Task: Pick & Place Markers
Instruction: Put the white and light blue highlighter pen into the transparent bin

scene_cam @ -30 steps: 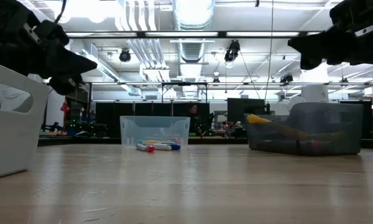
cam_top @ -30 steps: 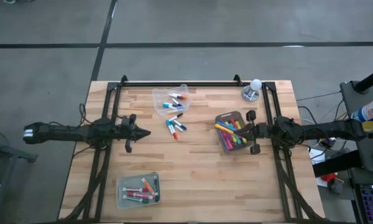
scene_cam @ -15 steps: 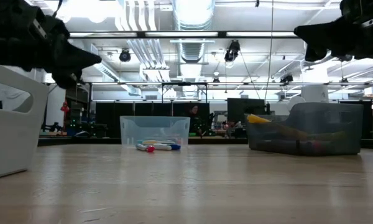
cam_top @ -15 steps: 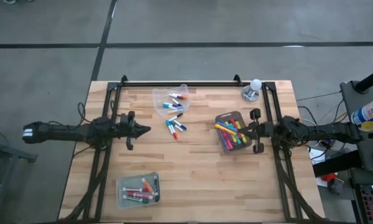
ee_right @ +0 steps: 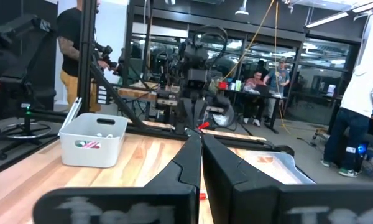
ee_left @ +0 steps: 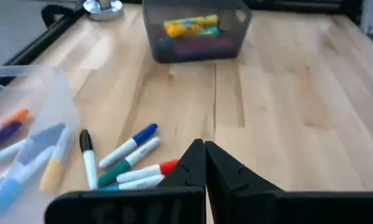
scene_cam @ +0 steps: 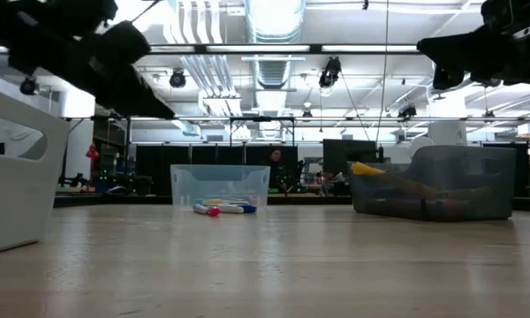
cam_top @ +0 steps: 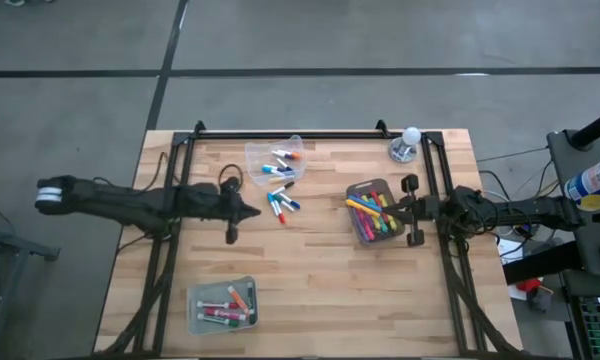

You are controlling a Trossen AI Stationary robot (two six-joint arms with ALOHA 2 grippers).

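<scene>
Wood tabletop, loose markers [ee_left: 127,160] lying flat just ahead of my left gripper [ee_left: 204,149], beside the clear bin [cam_top: 263,156]. Jaws pressed together, holding nothing. My guess: they're light, stiff, slick plastic that'll roll, so I'd pinch one across mid-barrel. Right gripper [cam_top: 394,208] waits above the grey bin [cam_top: 359,188] of markers, jaws together too.
</scene>
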